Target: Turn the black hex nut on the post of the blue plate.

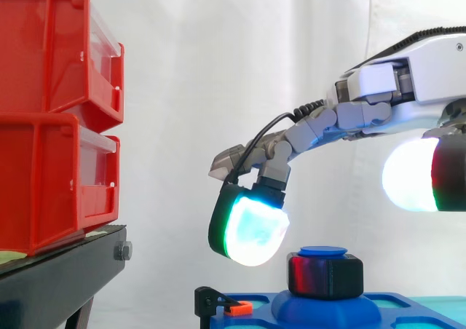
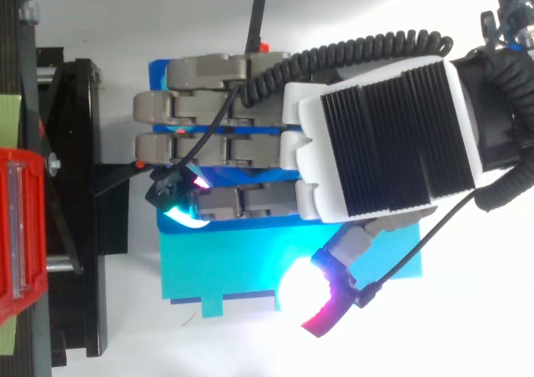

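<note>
The black hex nut (image 1: 324,275) sits on a blue post with a round blue cap (image 1: 322,251), rising from the blue plate (image 1: 331,312). My hand (image 1: 378,100) reaches in from the right and hovers above the plate. Its fingers stretch out to the left. One finger bends down, and its glowing cyan-white pad (image 1: 252,231) hangs just left of the nut, a small gap away. The thumb's white pad (image 1: 412,175) floats above and right of the nut. Nothing is held. From above, the hand (image 2: 384,135) covers the nut and most of the plate (image 2: 225,268).
Two stacked red bins (image 1: 54,118) stand on a black stand (image 1: 58,278) to the left. A small black bracket (image 1: 207,300) with an orange piece (image 1: 239,308) sits at the plate's left edge. The white curtain hangs behind.
</note>
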